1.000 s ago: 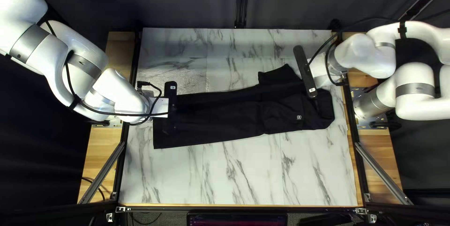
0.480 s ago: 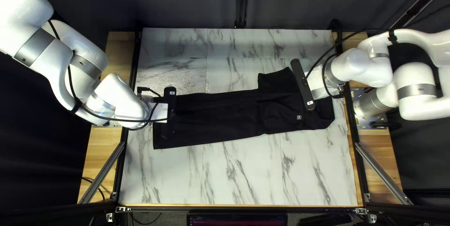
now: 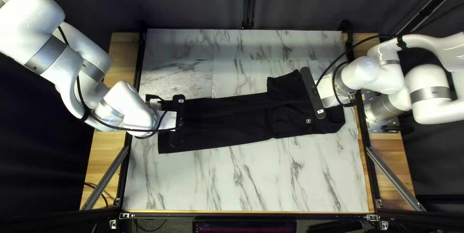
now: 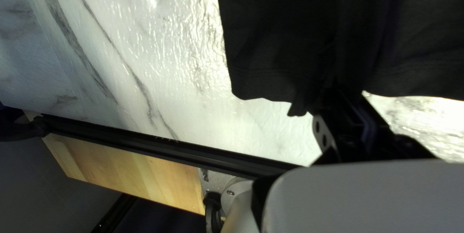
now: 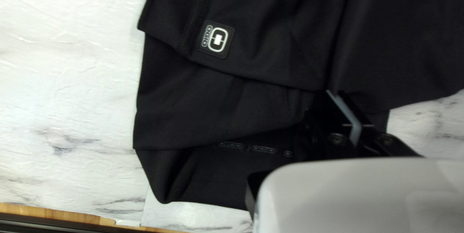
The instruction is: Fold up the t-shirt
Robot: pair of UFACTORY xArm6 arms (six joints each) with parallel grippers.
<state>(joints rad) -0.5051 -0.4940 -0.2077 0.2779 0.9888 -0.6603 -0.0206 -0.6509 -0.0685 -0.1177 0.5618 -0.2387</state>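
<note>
Black cloth, the t-shirt (image 3: 227, 122), is laid in a long strip across the marble-patterned bench (image 3: 241, 180), and all places here are taken from its small white-marked patch (image 5: 216, 39). By the patch the strip is widened and layered, and a squared flap (image 3: 282, 85) is set off from it toward the bench's far edge. The other end, the straight hem, is found well apart from the patch, toward the left of the top left view.

The long axis is what the coming move turns on: it is stretched from one gripper to the other, nearly in line with both. The patch is approached much more closely by the right gripper (image 5: 336, 94), which is set just to its far-edge side; the left gripper (image 4: 340, 90) is placed at the hem, at the far end of the strip from the patch. At the hem, cloth is bunched and pinched by the closed left gripper. The right gripper is judged to be closed too, with creases drawn in to its tips.

A lengthwise half seems to be made, so a matched carry of both ends across that axis is probably called for. If one end is led, the layers near the patch could be skewed.
</note>
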